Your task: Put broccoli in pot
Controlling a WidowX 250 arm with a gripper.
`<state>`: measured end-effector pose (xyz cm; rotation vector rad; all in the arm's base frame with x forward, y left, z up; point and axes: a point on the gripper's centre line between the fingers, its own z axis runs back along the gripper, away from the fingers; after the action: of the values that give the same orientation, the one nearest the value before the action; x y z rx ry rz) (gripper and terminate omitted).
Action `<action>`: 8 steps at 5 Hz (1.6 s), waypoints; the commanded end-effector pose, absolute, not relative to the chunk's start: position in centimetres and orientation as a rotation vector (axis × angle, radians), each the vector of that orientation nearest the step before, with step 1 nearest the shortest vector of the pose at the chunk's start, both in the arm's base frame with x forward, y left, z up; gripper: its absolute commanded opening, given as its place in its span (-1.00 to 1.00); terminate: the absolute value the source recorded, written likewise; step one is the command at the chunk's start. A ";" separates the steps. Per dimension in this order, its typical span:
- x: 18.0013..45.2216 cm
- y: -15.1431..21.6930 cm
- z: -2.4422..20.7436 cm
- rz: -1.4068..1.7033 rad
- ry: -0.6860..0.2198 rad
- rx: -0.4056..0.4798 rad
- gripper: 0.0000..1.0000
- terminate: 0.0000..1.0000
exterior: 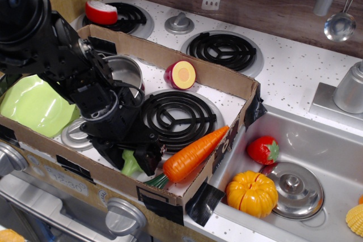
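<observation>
Inside cardboard box [227, 92], hand [133, 160] fingers straddle broccoli [130, 164], touching it.

Bulky matte-black arm [68, 72], black claw [133, 160]

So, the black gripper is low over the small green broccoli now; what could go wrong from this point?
1. The black gripper straddles the small pale green toy broccoli, mostly hiding it; whether the jaws have closed cannot be told, so the grip may slip.
2. The long orange plastic carrot lies right beside the broccoli; a finger could knock it.
3. The round shiny steel pot sits behind the arm, near the brown cardboard box wall; the lift could bump either.
</observation>
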<state>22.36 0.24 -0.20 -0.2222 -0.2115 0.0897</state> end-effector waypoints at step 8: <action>30.1 12.7 8.6 -0.035 -0.380 0.015 -1.00 -1.00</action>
<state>29.27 12.27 6.99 -0.0224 -0.3394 -0.0236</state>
